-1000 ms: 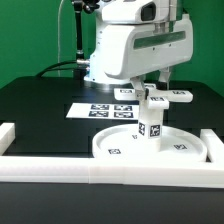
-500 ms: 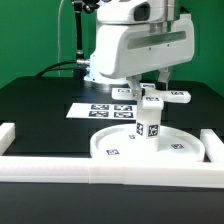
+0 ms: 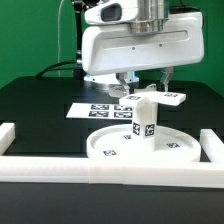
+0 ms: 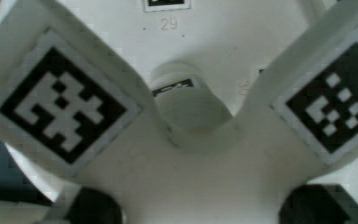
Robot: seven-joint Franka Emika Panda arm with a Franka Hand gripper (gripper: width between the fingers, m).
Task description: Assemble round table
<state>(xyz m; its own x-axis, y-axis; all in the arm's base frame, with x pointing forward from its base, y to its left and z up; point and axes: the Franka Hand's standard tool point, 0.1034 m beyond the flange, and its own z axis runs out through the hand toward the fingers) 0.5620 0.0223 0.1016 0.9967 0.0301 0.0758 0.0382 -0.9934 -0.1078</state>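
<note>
The large rimmed disc (image 3: 112,148) lies on the black table near the front rail. The short post (image 3: 144,126) stands upright on the disc. The lobed cross-shaped piece (image 3: 160,98) sits flat on top of the post. My gripper (image 3: 147,90) comes down from above and is shut on the cross-shaped piece. In the wrist view the cross-shaped piece (image 4: 194,150) fills the picture, with tagged lobes on both sides. My gripper (image 4: 208,206) has its dark fingertips (image 4: 91,206) against the piece's sides. The disc shows behind the piece there.
White border rails run along the front (image 3: 90,168), the exterior view's left (image 3: 8,134) and its right (image 3: 214,140). The marker board (image 3: 98,108) lies flat behind the disc. A black cable hangs behind the arm.
The wrist and arm body have turned and shifted toward the exterior view's left. The post's tags still face the same way, so it has not turned.
</note>
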